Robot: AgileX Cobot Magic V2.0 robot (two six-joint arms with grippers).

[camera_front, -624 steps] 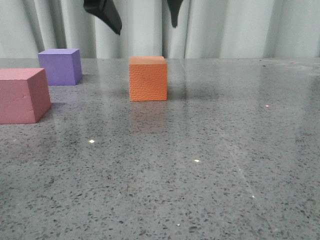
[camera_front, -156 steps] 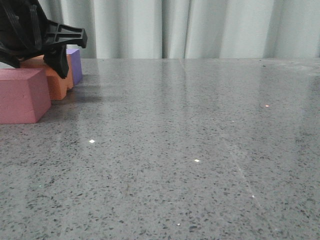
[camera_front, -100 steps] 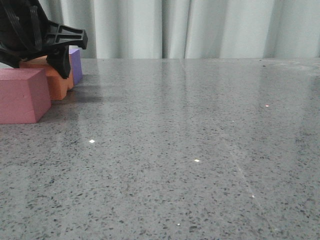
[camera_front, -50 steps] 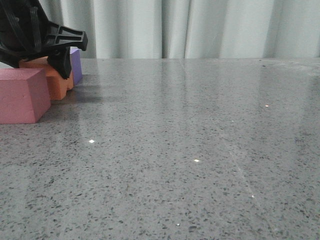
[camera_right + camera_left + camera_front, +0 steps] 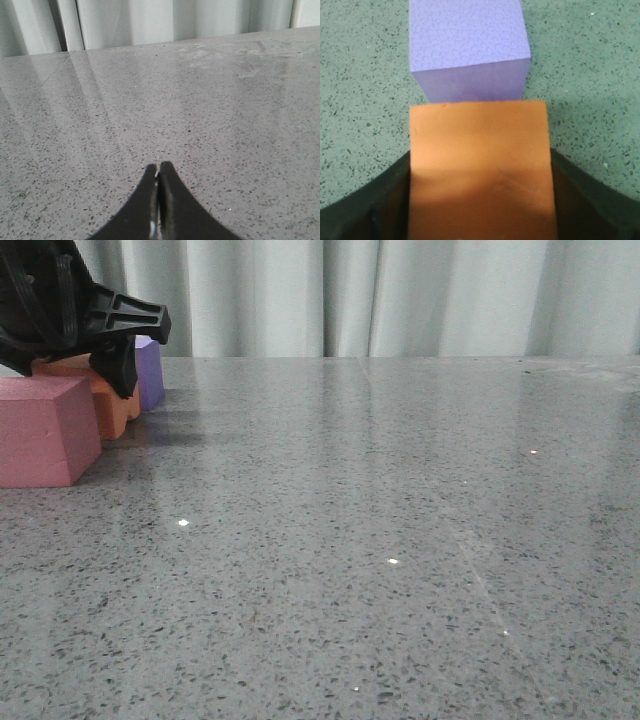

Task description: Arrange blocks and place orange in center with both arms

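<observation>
My left gripper is at the far left of the table, opening to let go of the orange cube. In the left wrist view the orange cube fills the space between the two black fingers. It sits between the pink-red cube in front and the purple cube behind. The purple cube lies just beyond the orange one, very close or touching. My right gripper is shut and empty above bare table. It does not show in the front view.
The grey speckled table stretches to the right of the cubes. A pale curtain hangs behind its far edge.
The orange cube has gone from the table's middle to the far left between the pink-red and purple cubes, and my left gripper is letting go of it. In the last second it shifted only slightly.
</observation>
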